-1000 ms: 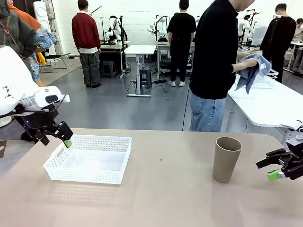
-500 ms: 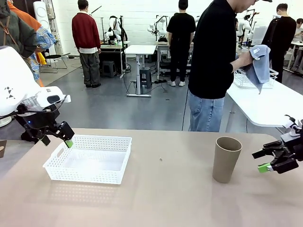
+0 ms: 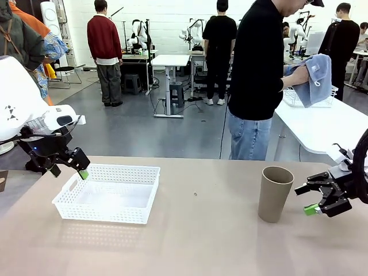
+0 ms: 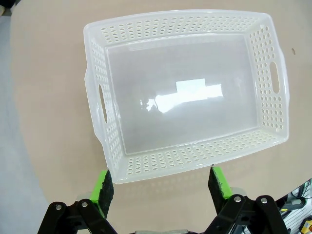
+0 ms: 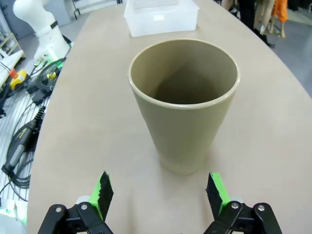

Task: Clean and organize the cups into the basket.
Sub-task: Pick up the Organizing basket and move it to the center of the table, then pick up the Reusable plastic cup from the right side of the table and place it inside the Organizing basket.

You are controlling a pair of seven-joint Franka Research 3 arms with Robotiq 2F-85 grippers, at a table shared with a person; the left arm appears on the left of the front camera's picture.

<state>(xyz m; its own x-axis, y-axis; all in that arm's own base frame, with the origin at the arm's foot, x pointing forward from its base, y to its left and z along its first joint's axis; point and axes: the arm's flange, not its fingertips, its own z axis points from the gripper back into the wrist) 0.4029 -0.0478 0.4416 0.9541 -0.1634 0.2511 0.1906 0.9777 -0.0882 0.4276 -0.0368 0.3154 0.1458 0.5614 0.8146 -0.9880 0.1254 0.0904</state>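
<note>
One cup, one basket; left fingers and right fingers spread wide, holding nothing.

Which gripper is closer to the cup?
The right gripper, open beside the tan cup; the left gripper hangs open by the white basket.

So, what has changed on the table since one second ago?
The right tool moved in toward the tan cup, jaws open, still apart from it. The person behind raised the blue cloth. Nothing was taken or let go. The cup stayed upright, the white basket empty and in place, the left tool open by it.
</note>
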